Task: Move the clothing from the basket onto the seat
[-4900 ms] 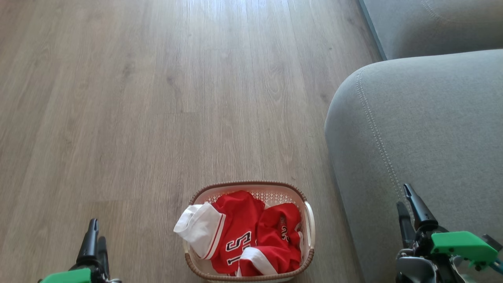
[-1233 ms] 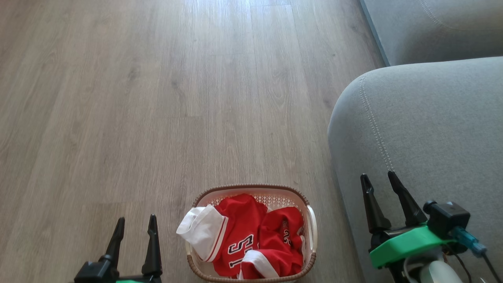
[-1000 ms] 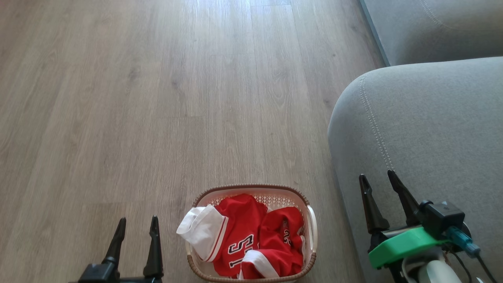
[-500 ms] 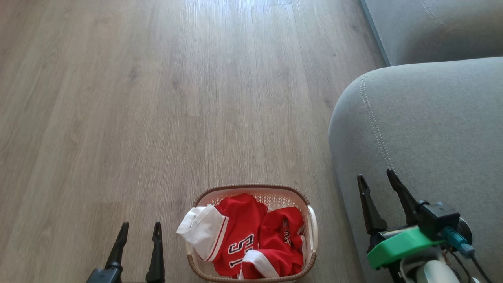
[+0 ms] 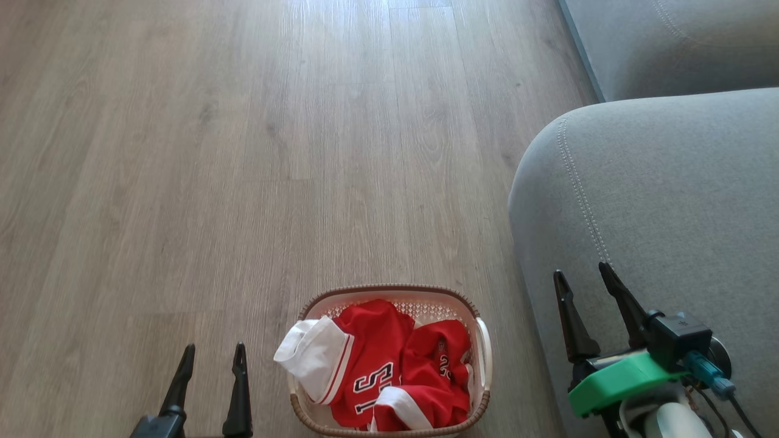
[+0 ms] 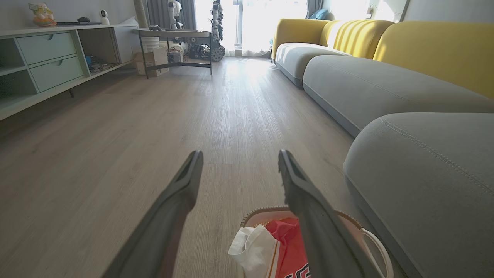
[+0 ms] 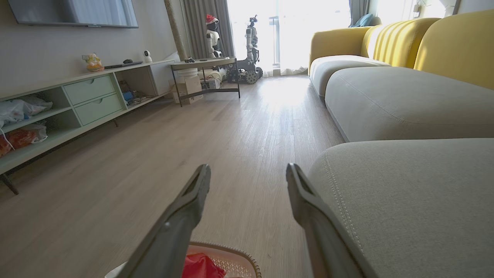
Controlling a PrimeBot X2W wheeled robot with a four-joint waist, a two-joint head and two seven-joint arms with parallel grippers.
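Red clothing (image 5: 389, 371) with white trim lies bunched in the cream basket (image 5: 482, 340) on the floor at the bottom centre of the head view; one white sleeve hangs over its left rim. The grey seat (image 5: 663, 201) rises just right of it. My left gripper (image 5: 214, 353) hovers open and empty to the basket's left, above the floor. My right gripper (image 5: 583, 274) is open and empty over the seat's near edge. In the left wrist view the clothing (image 6: 287, 247) and basket (image 6: 376, 247) show between and behind the fingers (image 6: 181, 189).
Wood floor (image 5: 243, 152) stretches ahead and left. A second grey cushion (image 5: 669, 42) lies beyond the seat. The wrist views show a long grey and yellow sofa (image 7: 405, 88) on the right, a low green cabinet (image 7: 69, 104) on the left and a table (image 7: 204, 75) far off.
Over the last second the left gripper has drifted slightly, staying low by the basket. The right gripper has risen a little and shifted sideways. The clothing has not moved.
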